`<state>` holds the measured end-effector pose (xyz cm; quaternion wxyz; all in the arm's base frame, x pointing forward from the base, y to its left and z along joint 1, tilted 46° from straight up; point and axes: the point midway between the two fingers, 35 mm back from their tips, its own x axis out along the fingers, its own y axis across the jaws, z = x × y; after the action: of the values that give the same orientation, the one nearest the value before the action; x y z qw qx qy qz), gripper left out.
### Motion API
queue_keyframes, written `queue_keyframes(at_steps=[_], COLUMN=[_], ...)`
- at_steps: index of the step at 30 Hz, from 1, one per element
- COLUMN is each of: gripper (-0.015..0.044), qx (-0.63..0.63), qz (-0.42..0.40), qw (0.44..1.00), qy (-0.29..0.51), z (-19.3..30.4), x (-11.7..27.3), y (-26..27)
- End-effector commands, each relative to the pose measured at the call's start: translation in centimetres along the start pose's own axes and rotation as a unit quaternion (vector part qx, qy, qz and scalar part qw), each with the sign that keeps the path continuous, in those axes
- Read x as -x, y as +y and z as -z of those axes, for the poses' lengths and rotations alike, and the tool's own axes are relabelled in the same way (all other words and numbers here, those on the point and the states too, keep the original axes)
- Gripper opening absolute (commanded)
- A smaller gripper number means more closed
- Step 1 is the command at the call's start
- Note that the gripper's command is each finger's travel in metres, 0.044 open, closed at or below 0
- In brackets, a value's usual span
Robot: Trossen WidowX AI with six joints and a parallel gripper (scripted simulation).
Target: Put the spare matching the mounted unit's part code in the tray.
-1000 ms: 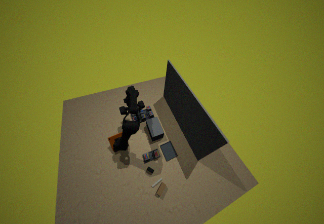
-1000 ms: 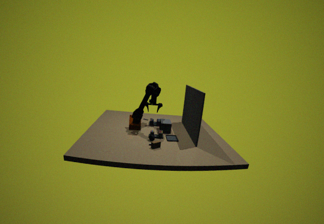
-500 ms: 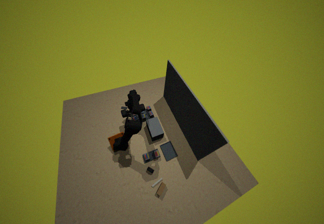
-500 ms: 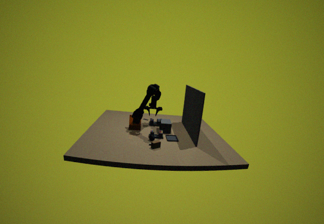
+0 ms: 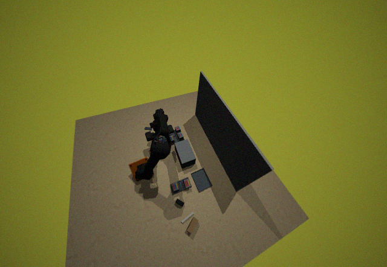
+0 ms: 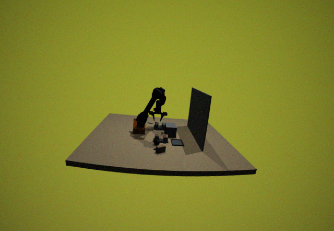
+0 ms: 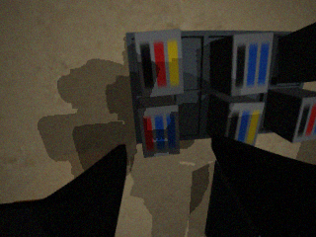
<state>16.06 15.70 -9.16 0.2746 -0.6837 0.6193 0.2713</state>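
Note:
The grey box-shaped mounted unit (image 5: 185, 151) (image 6: 170, 130) stands beside the spare rack (image 5: 176, 137) (image 7: 193, 61); its back code cannot be read. In the wrist view the rack holds a black-red-yellow spare (image 7: 158, 64), a red-blue-blue spare (image 7: 159, 129), a black-blue-blue spare (image 7: 253, 64), a black-blue-yellow spare (image 7: 244, 120) and a partly cut-off spare with a red stripe (image 7: 308, 118). My gripper (image 6: 157, 120) (image 7: 169, 145) is open and empty, pointing down above the rack near the red-blue-blue spare. The flat dark tray (image 5: 201, 180) (image 6: 177, 142) holds nothing.
A second small rack (image 5: 181, 185) with two striped spares stands beside the tray. A tall dark panel (image 5: 228, 133) (image 6: 199, 119) rises on the right. A black block (image 5: 179, 202), a white bar (image 5: 187, 217) and a brown block (image 5: 192, 225) (image 6: 160, 149) lie in front.

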Motion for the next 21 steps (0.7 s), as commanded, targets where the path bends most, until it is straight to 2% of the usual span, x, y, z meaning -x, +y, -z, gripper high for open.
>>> queue_keyframes(at_steps=[1,21], gripper=[0.0300,0.0300], qx=[0.002,0.002], qz=[0.001,0.001], qw=[1.000,1.000], qy=[0.002,0.003], z=[0.1,0.1], x=[-0.8,-4.1], y=[0.0,0.1])
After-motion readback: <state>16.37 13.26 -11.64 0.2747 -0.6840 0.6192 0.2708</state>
